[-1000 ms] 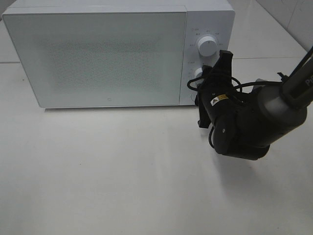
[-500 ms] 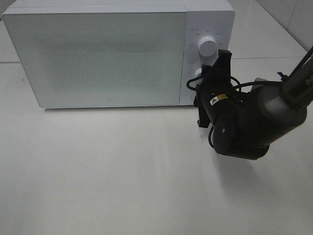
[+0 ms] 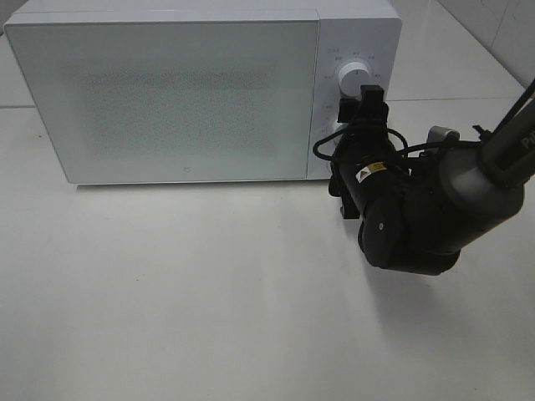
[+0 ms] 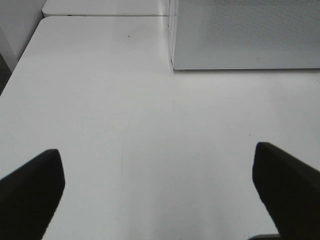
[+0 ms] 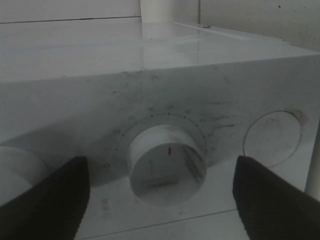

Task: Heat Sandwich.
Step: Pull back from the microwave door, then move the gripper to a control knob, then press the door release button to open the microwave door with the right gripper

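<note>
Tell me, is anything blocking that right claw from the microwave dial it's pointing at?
Nothing visible does. In the wrist view, the dial shows in full between the open fingers of the right claw, with its printed scale on the panel around it. The microwave door beside it is shut.
</note>
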Controlling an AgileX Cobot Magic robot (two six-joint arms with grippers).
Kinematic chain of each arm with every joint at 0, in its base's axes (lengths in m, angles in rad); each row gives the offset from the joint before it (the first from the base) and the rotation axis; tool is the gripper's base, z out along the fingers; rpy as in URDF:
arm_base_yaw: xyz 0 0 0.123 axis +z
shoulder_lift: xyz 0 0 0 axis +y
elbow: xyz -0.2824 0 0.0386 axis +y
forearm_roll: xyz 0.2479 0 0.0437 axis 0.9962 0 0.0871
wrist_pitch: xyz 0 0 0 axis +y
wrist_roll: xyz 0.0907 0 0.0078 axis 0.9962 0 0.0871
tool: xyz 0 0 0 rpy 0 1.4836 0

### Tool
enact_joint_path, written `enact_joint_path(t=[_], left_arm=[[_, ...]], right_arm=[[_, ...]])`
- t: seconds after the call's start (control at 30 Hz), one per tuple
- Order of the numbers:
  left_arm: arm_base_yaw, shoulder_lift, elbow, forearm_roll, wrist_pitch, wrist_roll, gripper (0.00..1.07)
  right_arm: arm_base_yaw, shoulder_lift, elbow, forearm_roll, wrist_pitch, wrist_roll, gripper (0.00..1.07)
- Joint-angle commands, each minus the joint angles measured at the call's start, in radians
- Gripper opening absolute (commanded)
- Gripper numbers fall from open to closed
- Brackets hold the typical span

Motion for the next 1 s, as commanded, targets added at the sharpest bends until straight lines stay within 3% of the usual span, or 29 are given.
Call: enact_joint_path(t=[0.03,0.33,0.47,0.6,0.63,0.8,0.93,1.0], left_arm=[[0.0,-0.027,0.003,-0.006,-0.005,0.001,0.97],[0.0,-0.027,0.003,-0.006,-0.005,0.001,0.97],[0.0,-0.027,0.003,-0.006,-0.005,0.001,0.97],[0.0,-0.027,0.003,-0.006,-0.005,0.001,0.97],[0.0,-0.027,0.003,-0.006,-0.005,0.001,0.97],[0.0,-0.027,0.003,-0.006,-0.005,0.001,0.97],[0.0,-0.027,0.003,-0.006,-0.005,0.001,0.97],[0.0,-0.027,0.003,-0.006,-0.005,0.001,0.97]], right_arm=[[-0.001,-0.018,0.008,-0.039,-0.1,-0.032,0.77],[-0.001,-0.092,0.11,-0.18,-0.017,-0.1,0.76],[-0.003,-0.156,0.182,-0.309,0.119,-0.176,0.76],[-0.003,-0.204,0.189,-0.355,0.243,-0.283,0.76],[-0.003,-0.243,0.189,-0.362,0.349,-0.387,0.76],[-0.003,-0.3,0.189,-0.344,0.485,-0.538,0.76],[-0.003,-0.407,0.189,-0.26,0.713,-0.91,0.76],[-0.003,-0.424,0.189,-0.243,0.741,-0.972,0.76]])
